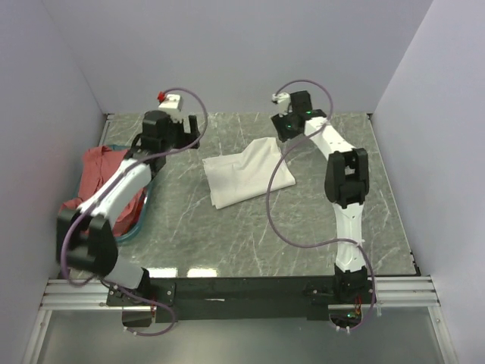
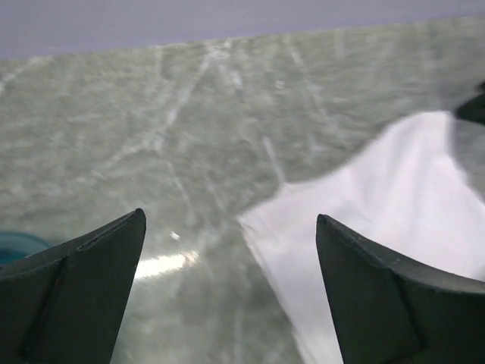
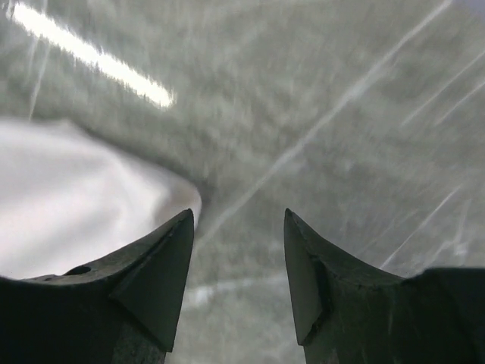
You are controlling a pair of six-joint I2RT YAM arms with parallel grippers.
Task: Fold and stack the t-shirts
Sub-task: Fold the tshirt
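White t-shirt (image 1: 246, 173) is seen folded at the middle of the table (image 1: 227, 243). The salmon-red t-shirt (image 1: 102, 171) lies crumpled in the basket (image 1: 141, 224) at nine o'clock, not yet folded or stacked. At eleven o'clock the left gripper (image 2: 227, 220) is spread wide, and at one o'clock the right gripper (image 3: 239, 216) is parted; nothing is held.

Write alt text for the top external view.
A folded white t-shirt lies on the table; the left end effector and right end effector stand open by its far side. A red t-shirt is heaped in a teal basket at left, partly under the left arm.
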